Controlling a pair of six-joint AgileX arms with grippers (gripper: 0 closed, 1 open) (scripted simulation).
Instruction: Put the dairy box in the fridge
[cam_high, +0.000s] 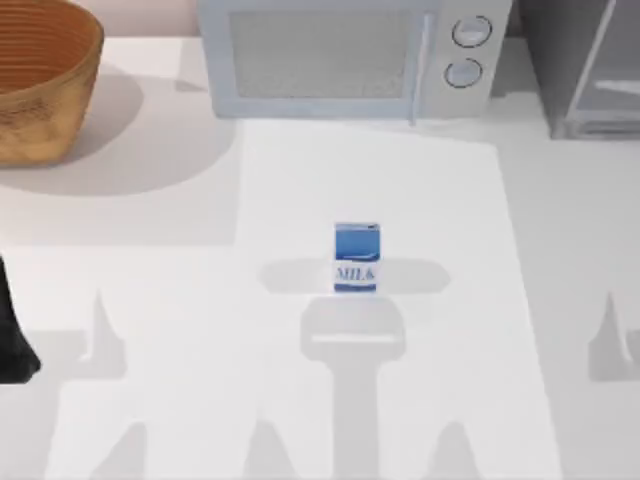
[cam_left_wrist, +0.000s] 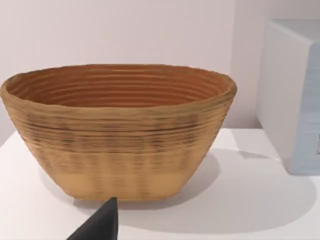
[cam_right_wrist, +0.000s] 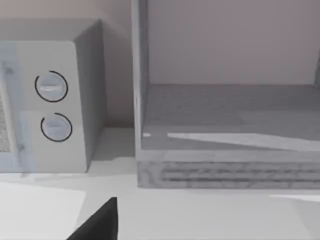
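Blue-and-white, the dairy box (cam_high: 356, 258) is standing upright mid-table, well apart from the fridge (cam_high: 585, 70) at the far right. Both end effectors are empty. We are judging the light carton likely to tip under an off-centre grasp.

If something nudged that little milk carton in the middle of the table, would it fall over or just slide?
The dairy box stands upright and looks taller than its base is wide, so a push near its top would probably tip it. A low push would more likely slide it across the smooth table. Its flat sides suggest it won't roll.
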